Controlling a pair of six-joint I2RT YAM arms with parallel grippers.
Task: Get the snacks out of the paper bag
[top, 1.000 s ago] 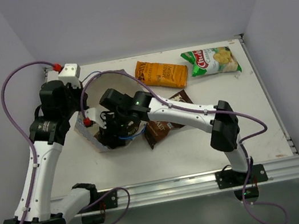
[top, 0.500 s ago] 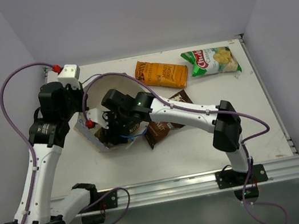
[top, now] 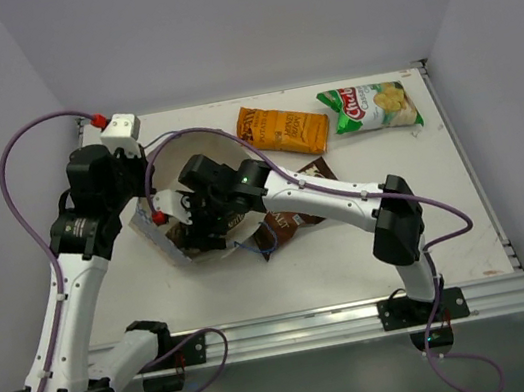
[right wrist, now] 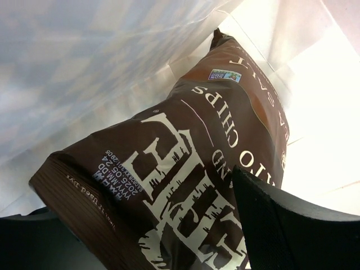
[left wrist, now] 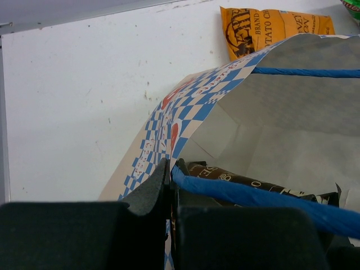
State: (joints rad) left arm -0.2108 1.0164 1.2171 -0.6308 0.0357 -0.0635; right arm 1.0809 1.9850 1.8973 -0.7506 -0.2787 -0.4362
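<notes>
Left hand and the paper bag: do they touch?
Touching. The left wrist view shows the left hand shut on the checked rim of the paper bag, with no gap.

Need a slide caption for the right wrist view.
Right gripper open inside the paper bag, flanking a dark brown chip packet.

Soft, even light fills the overhead view, leaving only faint shadows on the white table (top: 466, 201). Inside the paper bag (right wrist: 84, 56) the right wrist view is washed out at upper right.

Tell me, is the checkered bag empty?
Not empty. A brown chip packet lies inside the paper bag; both wrist views show it there.
</notes>
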